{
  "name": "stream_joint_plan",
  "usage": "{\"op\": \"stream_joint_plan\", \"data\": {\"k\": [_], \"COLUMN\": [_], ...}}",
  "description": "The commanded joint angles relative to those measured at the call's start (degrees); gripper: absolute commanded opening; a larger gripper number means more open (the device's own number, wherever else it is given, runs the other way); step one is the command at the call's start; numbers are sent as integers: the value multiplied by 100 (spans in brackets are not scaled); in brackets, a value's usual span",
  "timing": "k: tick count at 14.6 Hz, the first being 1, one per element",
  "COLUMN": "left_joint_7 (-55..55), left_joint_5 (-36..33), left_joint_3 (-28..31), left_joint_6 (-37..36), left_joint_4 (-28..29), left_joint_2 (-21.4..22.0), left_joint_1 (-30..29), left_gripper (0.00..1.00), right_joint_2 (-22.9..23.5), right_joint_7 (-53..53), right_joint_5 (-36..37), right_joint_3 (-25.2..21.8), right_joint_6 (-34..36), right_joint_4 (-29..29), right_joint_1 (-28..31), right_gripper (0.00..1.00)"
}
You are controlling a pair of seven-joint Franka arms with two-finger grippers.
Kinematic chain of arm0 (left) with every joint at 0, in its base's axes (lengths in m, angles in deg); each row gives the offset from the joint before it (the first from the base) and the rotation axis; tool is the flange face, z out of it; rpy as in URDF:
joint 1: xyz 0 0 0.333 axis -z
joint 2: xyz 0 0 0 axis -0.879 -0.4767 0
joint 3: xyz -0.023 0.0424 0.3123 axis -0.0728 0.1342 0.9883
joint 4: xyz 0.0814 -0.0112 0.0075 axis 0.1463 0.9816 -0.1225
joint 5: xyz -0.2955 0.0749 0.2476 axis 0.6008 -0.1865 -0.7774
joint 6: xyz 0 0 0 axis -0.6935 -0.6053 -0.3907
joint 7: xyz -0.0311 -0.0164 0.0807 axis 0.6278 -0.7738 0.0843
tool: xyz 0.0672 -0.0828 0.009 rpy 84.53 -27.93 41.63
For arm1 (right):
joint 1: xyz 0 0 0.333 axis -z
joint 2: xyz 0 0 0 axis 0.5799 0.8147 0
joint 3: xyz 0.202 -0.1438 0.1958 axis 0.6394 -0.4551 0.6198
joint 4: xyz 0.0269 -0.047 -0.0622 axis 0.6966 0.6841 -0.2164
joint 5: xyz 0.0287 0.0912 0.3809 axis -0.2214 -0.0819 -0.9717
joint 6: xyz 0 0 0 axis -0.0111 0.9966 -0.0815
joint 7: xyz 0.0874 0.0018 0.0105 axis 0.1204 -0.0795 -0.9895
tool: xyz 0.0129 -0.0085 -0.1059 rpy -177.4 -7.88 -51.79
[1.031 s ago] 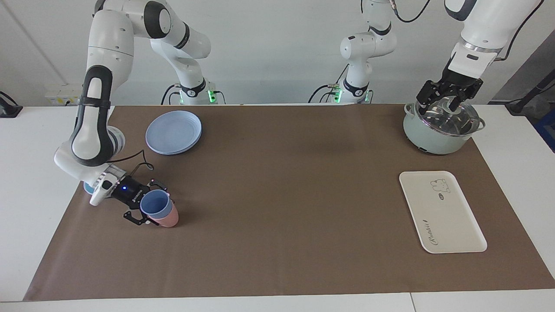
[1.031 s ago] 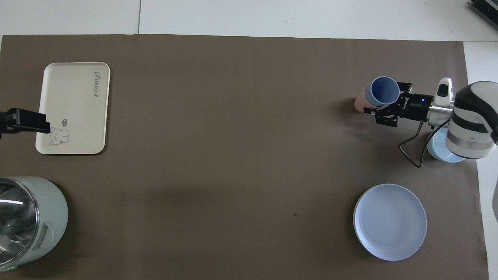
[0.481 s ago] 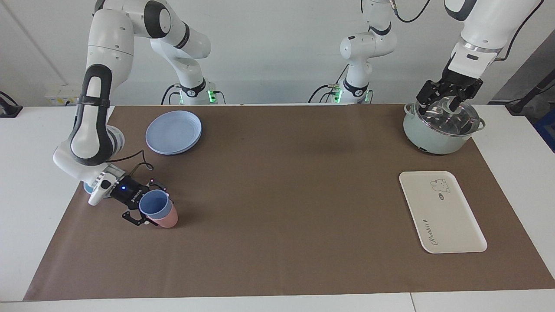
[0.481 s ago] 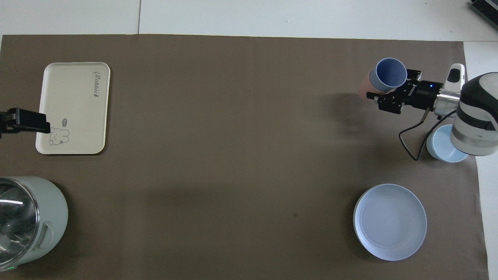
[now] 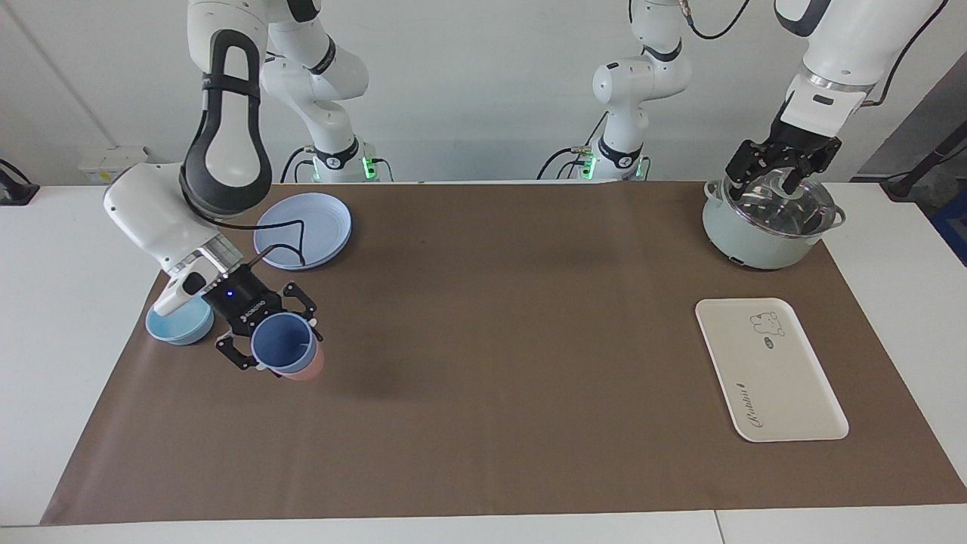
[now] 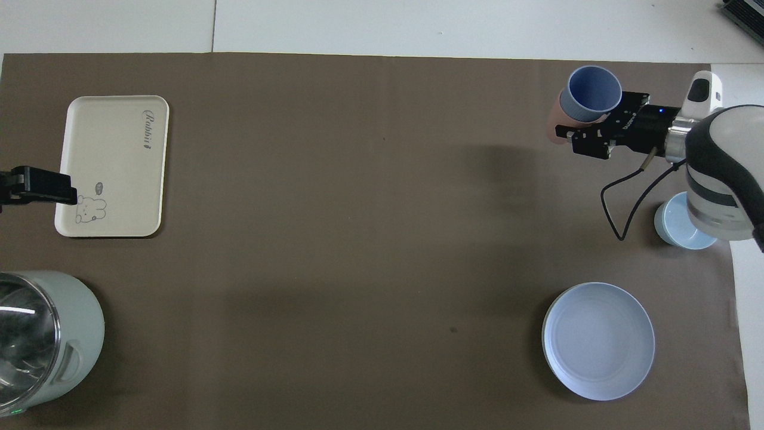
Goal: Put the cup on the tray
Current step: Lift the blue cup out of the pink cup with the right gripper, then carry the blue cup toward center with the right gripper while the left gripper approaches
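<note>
- Right gripper [image 5: 266,339] is closed on the cup [image 5: 283,342], lifted together with the pink cup [image 5: 311,366].
- Left gripper [image 5: 782,168] waits with jaws wide over the tray, holding nothing.
- Tray [image 5: 786,393] lies bare.

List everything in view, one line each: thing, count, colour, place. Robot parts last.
cup: 1, periwinkle blue, held up in the right tool, nested in the pink cup
pink cup: 1, pink, held up under the blue cup
bowl: 1, light blue, right arm's end
plate: 1, blue, nearer the robots than the bowl
tray: 1, cream-white, left arm's end
pot: 1, pale green, glass lid, nearer the robots than the tray
mat: 1, brown, covering the table
right tool: shut on the cup
left tool: open, waiting over the tray
</note>
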Motion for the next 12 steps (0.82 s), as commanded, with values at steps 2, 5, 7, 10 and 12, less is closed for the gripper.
{"op": "stream_joint_plan", "data": {"k": [2, 5, 7, 10, 12], "left_joint_7": [50, -20, -3, -37, -282], "left_joint_5": [52, 52, 69, 603, 903], "left_joint_3": [-4, -74, -75, -57, -65], "left_joint_6": [-61, 44, 88, 403, 597], "left_joint_4": [24, -11, -20, -11, -29], "left_joint_2": [61, 53, 44, 18, -52], "left_joint_1": [-18, 88, 114, 79, 123], "left_gripper": [100, 100, 100, 100, 98], "right_joint_2": [-165, -174, -165, -183, -209], "right_joint_7": [1766, 3295, 4498, 5863, 6444], "right_joint_5": [1248, 2355, 3181, 3782, 3862], "right_joint_3": [-17, -26, -26, -8, -17], "right_joint_6": [-417, -602, -690, -699, -917], "right_joint_4": [116, 116, 116, 134, 247], "right_joint_1": [-376, -754, -1000, -1412, -1694], "right_gripper": [0, 0, 0, 0, 0]}}
